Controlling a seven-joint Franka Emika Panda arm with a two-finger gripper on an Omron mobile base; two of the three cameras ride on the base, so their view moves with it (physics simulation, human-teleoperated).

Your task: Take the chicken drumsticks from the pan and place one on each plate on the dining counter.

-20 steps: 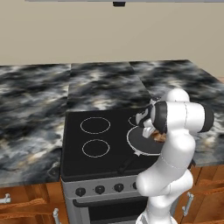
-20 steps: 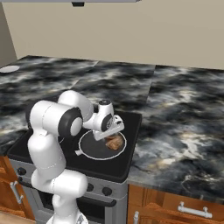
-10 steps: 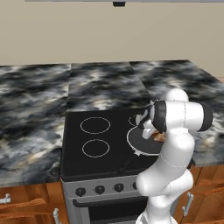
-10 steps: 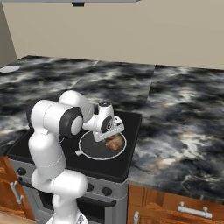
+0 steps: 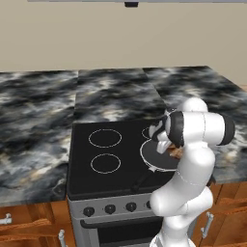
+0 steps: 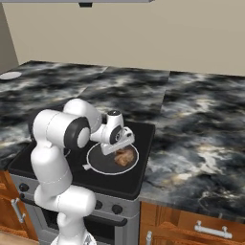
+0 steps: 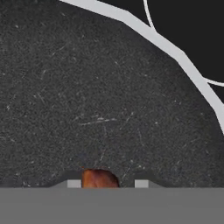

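right base view shows the pan (image 6: 111, 161) on the black cooktop (image 6: 139, 139), toward the cooktop's right front corner, its pale rim close to the right edge of the glass but still inside it. the chicken drumsticks (image 6: 125, 155) lie in the right half of the pan as one golden-brown heap, and i cannot tell the two apart. the fingers (image 6: 116, 149) are down inside the pan, right at the left side of that heap, under the white hand. the marble table (image 6: 201, 129) spreads wide and bare to the right of the cooktop and behind it as far as the wall. a small pale plate (image 6: 10, 75) sits near the far left edge of the table, well apart from the pan.

left base view has the pan (image 5: 157, 155) at the right side of the cooktop (image 5: 108, 159), with two white burner rings (image 5: 105, 150) free on the left half. the arm's elbow covers the right part of the pan, and a sliver of orange meat (image 5: 176, 153) shows beside it.

hand view looks almost flat onto the pan floor (image 7: 96, 100); the pale rim (image 7: 175, 54) runs across the upper right, with black glass beyond it. the fingers (image 7: 107, 183) stand close together, and between them sits a brown-orange end of a drumstick (image 7: 99, 178), touching or nearly touching the left tip, with a gap to the right one. they are not closed on it yet, with the meat low against the pan floor.
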